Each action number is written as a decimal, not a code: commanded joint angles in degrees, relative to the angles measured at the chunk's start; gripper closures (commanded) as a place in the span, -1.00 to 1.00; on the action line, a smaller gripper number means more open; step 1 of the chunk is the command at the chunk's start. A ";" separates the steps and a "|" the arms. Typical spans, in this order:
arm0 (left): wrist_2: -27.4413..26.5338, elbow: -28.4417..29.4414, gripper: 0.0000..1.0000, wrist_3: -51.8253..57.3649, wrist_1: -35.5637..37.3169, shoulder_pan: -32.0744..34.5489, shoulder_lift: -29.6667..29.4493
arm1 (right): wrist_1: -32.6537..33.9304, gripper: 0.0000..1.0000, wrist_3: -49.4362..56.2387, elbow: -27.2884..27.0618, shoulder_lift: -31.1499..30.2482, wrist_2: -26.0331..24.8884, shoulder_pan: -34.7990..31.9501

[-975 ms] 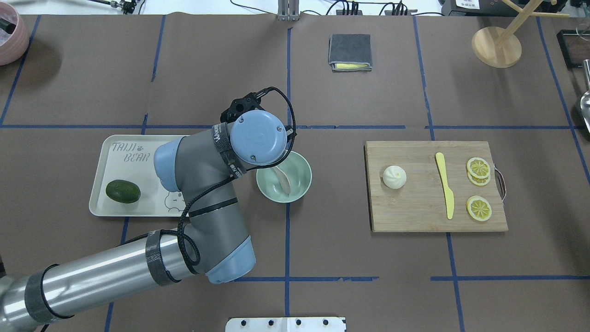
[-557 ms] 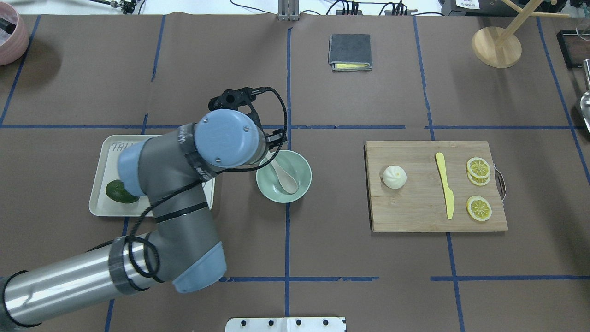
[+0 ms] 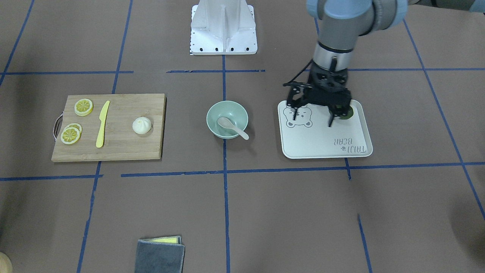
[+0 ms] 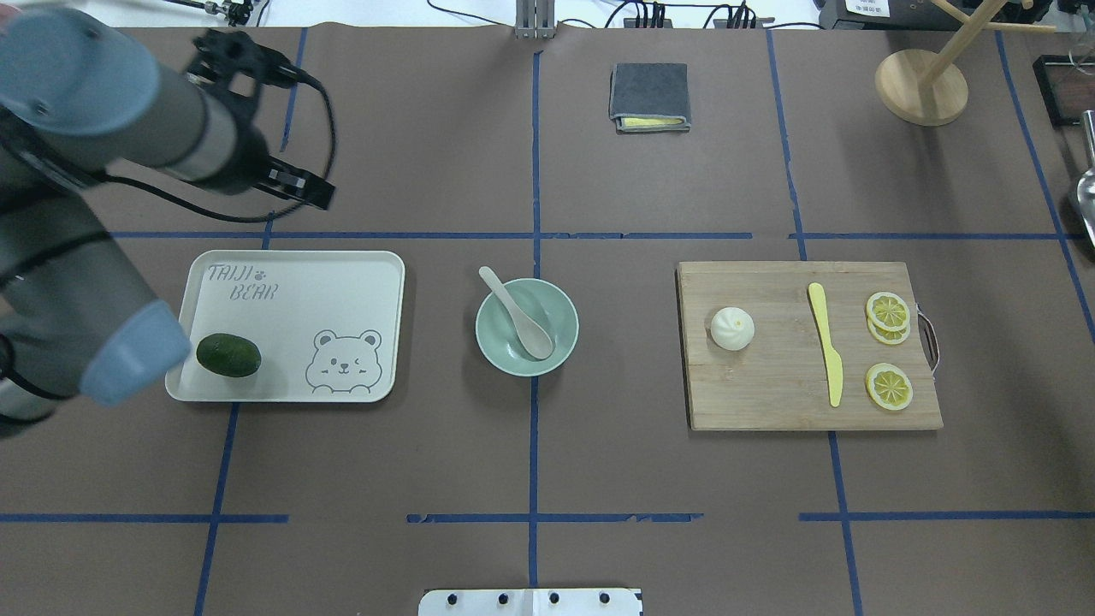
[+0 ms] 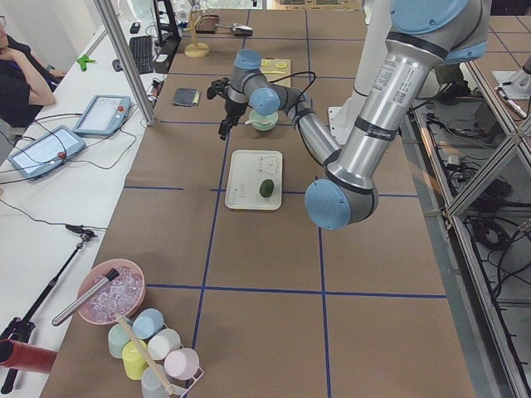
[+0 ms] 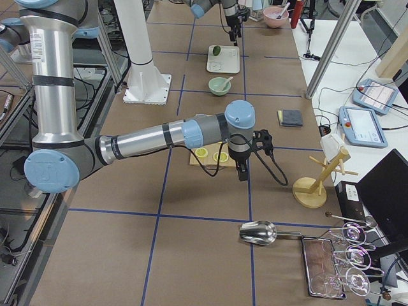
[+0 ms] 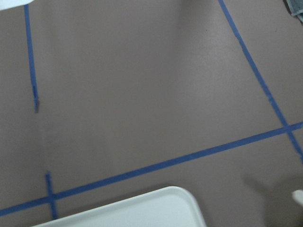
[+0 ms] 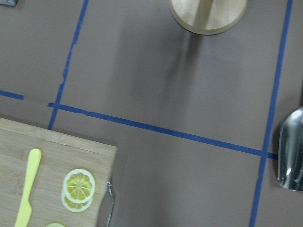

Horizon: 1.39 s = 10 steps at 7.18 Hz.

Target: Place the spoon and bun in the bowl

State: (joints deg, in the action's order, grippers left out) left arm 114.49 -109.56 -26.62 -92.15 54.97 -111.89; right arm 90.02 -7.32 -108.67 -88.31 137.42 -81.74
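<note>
The pale spoon (image 4: 519,318) lies in the mint-green bowl (image 4: 565,310) at the table's middle, its handle over the far-left rim; both show in the front view, the spoon (image 3: 232,127) and the bowl (image 3: 214,113). The white bun (image 4: 732,328) sits on the wooden cutting board (image 4: 770,402), to the right. My left gripper (image 3: 313,117) is open and empty, raised above the tray, well left of the bowl (image 4: 304,137). My right gripper (image 6: 245,162) shows only in the exterior right view, above the board's outer end; it is open.
An off-white bear tray (image 4: 342,265) holds a dark green fruit (image 4: 228,355). A yellow knife (image 4: 826,342) and lemon slices (image 4: 888,310) lie on the board. A grey cloth (image 4: 649,96), a wooden stand (image 4: 921,85) and a metal scoop (image 4: 1086,197) are at the far side.
My left arm has moved from over the bowl, up and to the left. The spoon stays in the bowl and the tray is uncovered.
</note>
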 commanded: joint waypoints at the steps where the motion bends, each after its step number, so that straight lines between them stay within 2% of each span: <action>1: 11.51 6.51 -1.00 21.79 0.04 16.85 9.28 | -0.10 -1.00 -5.48 -2.77 3.91 -0.04 8.48; 2: 15.11 10.12 -1.00 25.18 -0.22 22.67 13.50 | -0.37 -1.00 -13.08 -5.73 4.81 -0.04 12.96; 4: 16.99 11.56 -1.00 29.17 0.12 27.63 19.84 | -0.98 -1.00 -29.53 -10.32 8.40 -8.97 24.72; 5: 17.25 10.78 -1.00 29.08 -0.31 31.91 24.65 | -1.42 -1.00 -34.99 -10.77 9.37 -12.40 29.40; 6: 19.69 11.56 -1.00 29.00 -0.05 32.30 25.66 | -4.47 -1.00 -40.78 -10.77 9.12 -17.74 34.40; 8: 20.33 11.39 -1.00 28.64 -0.14 32.13 25.49 | -7.73 -1.00 -46.02 -7.89 9.47 -28.30 43.03; 10: 20.42 11.21 -1.00 28.64 -0.14 32.13 25.49 | -18.07 -1.00 -46.03 1.39 10.43 -29.13 44.38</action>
State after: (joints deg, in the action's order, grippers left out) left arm 134.78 -98.24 2.03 -92.29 87.07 -86.43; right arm 78.05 -52.95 -113.00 -78.67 109.43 -38.73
